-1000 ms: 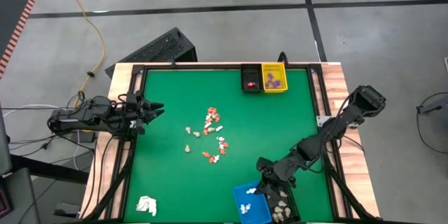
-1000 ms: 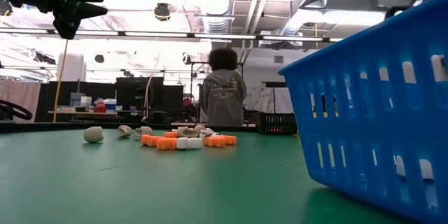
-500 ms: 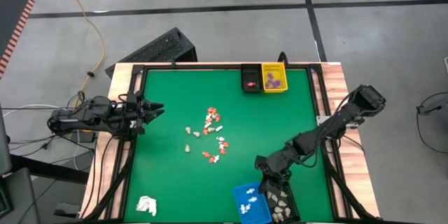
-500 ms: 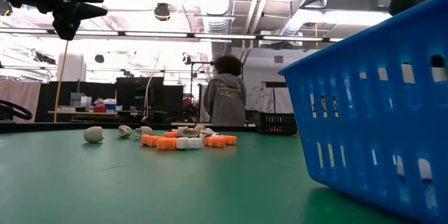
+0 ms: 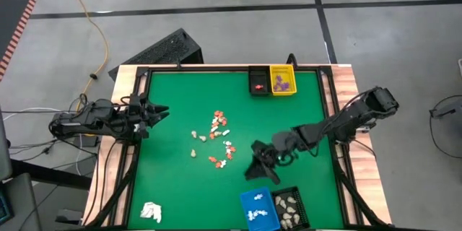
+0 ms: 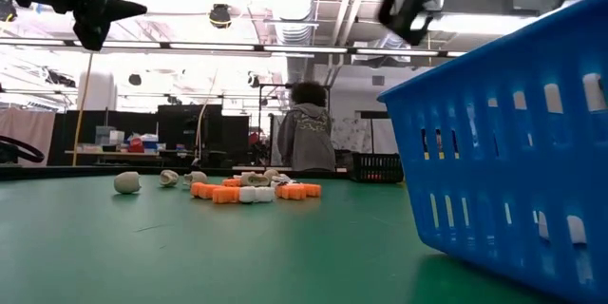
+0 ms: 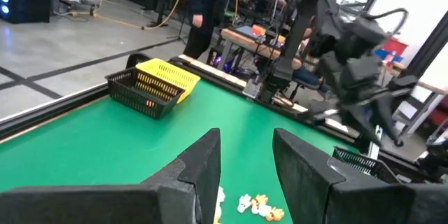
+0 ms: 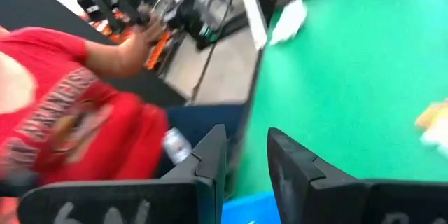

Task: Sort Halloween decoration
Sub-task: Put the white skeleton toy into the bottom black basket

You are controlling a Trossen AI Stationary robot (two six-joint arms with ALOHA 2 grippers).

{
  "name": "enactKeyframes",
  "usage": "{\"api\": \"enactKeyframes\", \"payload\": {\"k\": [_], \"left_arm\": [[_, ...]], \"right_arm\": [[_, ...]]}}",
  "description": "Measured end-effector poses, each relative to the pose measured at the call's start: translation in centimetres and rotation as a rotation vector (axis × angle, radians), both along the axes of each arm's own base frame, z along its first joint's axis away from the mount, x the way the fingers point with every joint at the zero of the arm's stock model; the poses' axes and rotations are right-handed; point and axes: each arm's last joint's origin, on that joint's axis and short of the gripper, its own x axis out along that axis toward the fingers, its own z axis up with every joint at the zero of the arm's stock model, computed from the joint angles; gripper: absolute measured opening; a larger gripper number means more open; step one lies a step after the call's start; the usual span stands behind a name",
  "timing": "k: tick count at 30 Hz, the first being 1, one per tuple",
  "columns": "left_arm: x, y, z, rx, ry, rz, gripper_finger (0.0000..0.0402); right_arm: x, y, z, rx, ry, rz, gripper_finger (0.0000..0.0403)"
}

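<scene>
The Halloween decoration pieces (image 5: 216, 141), orange, white and cream, lie scattered on the green mat at the table's middle, and show in the low view as a row (image 6: 249, 190). My right gripper (image 5: 254, 170) hovers open above the mat, just near and right of the pile and on the far side of the blue basket (image 5: 258, 209). Nothing is between its fingers (image 8: 245, 140). My left gripper (image 5: 166, 110) waits open over the table's left edge (image 7: 245, 143).
At the far edge, a black basket (image 5: 258, 83) holds a red piece and a yellow basket (image 5: 283, 81) holds purple ones. Near edge: the blue basket with white pieces, a black basket (image 5: 290, 209) with cream ones. A white wadded lump (image 5: 151, 211) lies near left. People stand beyond the table.
My right gripper has moved from above the near-right black basket toward the far edge and the table's left, closing in on the pile of pieces. The left arm has kept still.
</scene>
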Motion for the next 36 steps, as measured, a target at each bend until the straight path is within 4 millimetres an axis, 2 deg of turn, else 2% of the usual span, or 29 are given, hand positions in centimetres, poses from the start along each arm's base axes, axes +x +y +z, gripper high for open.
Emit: {"api": "enactKeyframes", "payload": {"k": [6, 10, 13, 16, 22, 29, 33, 36], "left_arm": [[0.0, 0.1, 0.1, -0.011, -0.014, 0.047, 0.0121], [-0.1, 0.2, 0.1, -0.015, -0.012, 0.078, 0.0121], [-0.1, 0.2, 0.1, -0.01, -0.009, 0.079, 0.0121], [-0.1, 0.2, 0.0, 0.003, -0.003, 0.083, 0.0121], [-0.1, 0.3, 0.0, 0.029, 0.007, 0.093, 0.0121], [0.0, 0.3, -0.1, 0.03, 0.025, 0.098, 0.0121], [0.0, 0.3, -0.1, 0.031, 0.026, 0.099, 0.0121], [0.0, 0.3, -0.1, 0.039, 0.029, 0.1, 0.0121]], "right_arm": [[1.3, -5.6, -0.1, -0.297, -0.105, -0.218, 0.0102], [1.5, -8.8, -0.9, -0.472, -0.038, -0.42, 0.0102], [1.3, -10.4, -1.4, -0.578, 0.031, -0.541, 0.0102], [1.2, -10.8, -1.6, -0.668, 0.003, -0.543, 0.0102], [1.6, -10.3, -2.6, -0.793, -0.048, -0.479, 0.0102], [4.1, -10.1, -6.7, -0.844, -0.068, -0.423, 0.0102], [5.1, -10.8, -7.9, -0.818, -0.136, -0.388, 0.0102], [5.7, -11.5, -9.5, -0.806, -0.11, -0.355, 0.0102]]}}
